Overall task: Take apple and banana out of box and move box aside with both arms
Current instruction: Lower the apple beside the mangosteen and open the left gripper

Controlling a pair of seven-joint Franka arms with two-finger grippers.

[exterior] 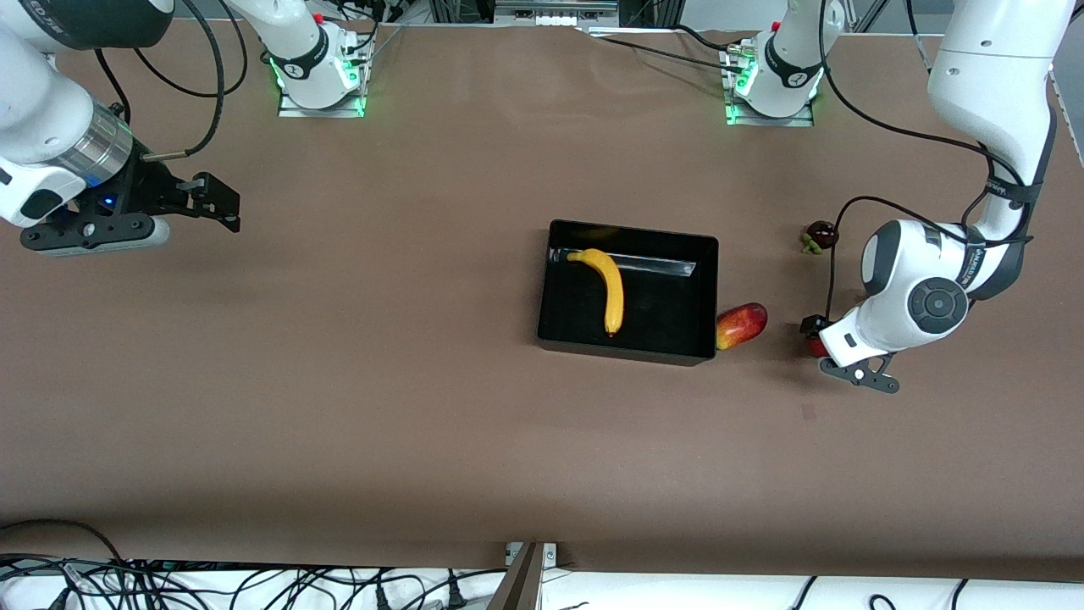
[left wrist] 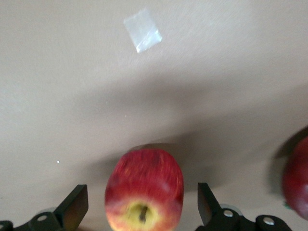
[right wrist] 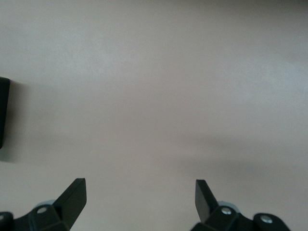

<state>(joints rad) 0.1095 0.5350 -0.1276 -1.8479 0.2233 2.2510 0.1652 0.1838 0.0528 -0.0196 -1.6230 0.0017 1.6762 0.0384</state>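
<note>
1. Your left gripper (left wrist: 142, 214) is low over the tabletop (exterior: 339, 381) toward the left arm's end, with its fingers (left wrist: 74, 207) spread wide.
2. The apple (left wrist: 144, 190) sits between those fingers with a gap on each side, so neither finger touches it. Its stem dimple and yellow patch face the wrist camera, and red skin covers the rest.
3. In the front view you see only a sliver of that apple (exterior: 816, 346), tucked under the left arm's hand.
4. Past one finger, at the edge of the left wrist view, you can see part of another red fruit (left wrist: 296, 180). It lies well apart from the apple.
5. A small clear scrap (left wrist: 142, 30) lies flat on the tabletop ahead of the fingertips.
6. Your right gripper (right wrist: 140, 202) waits up in the air over bare tabletop at the right arm's end, its fingers (right wrist: 72, 197) wide with nothing between them.
7. The box (exterior: 628, 292) stands on the tabletop between the two arms, nearer the left arm's fingers than the right's.
8. The banana (exterior: 605, 286) lies inside the box, curved, with one tip by the wall farther from the front camera.
9. A red-yellow mango-like fruit (exterior: 742, 325) rests just beside the box's wall, between the box and the left fingers.
10. A dark round fruit with a green bit (exterior: 820, 235) sits by the left arm, farther from the front camera than the apple.
</note>
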